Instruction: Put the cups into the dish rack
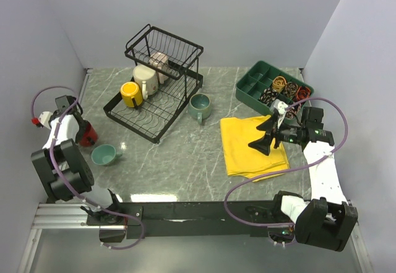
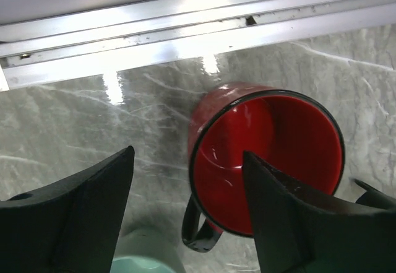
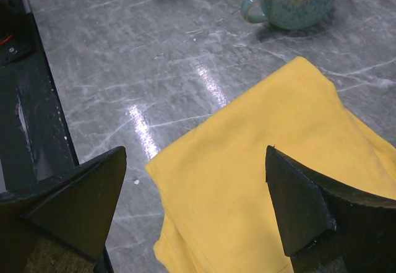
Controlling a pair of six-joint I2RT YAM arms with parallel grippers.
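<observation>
The black wire dish rack [image 1: 176, 96] stands at the back. It holds a yellow cup [image 1: 130, 93], a cream cup [image 1: 146, 77] and a beige cup [image 1: 162, 62] on the lower tier. A teal cup [image 1: 200, 106] stands beside the rack and also shows in the right wrist view [image 3: 297, 0]. A mint-green cup [image 1: 104, 155] and a red cup [image 1: 87, 134] stand at the left. My left gripper [image 2: 185, 183] is open just above the red cup [image 2: 272, 143]; one finger is over its inside, the other outside, with rim and handle between. My right gripper [image 3: 195, 189] is open and empty above a yellow cloth [image 3: 266, 174].
A green compartmented tray [image 1: 253, 87] with small items stands at the back right. The yellow cloth [image 1: 247, 152] lies right of centre. The mint-green cup [image 2: 139, 257] sits close beside the red one. The left wall and its metal rail [image 2: 185, 31] are just beyond the red cup.
</observation>
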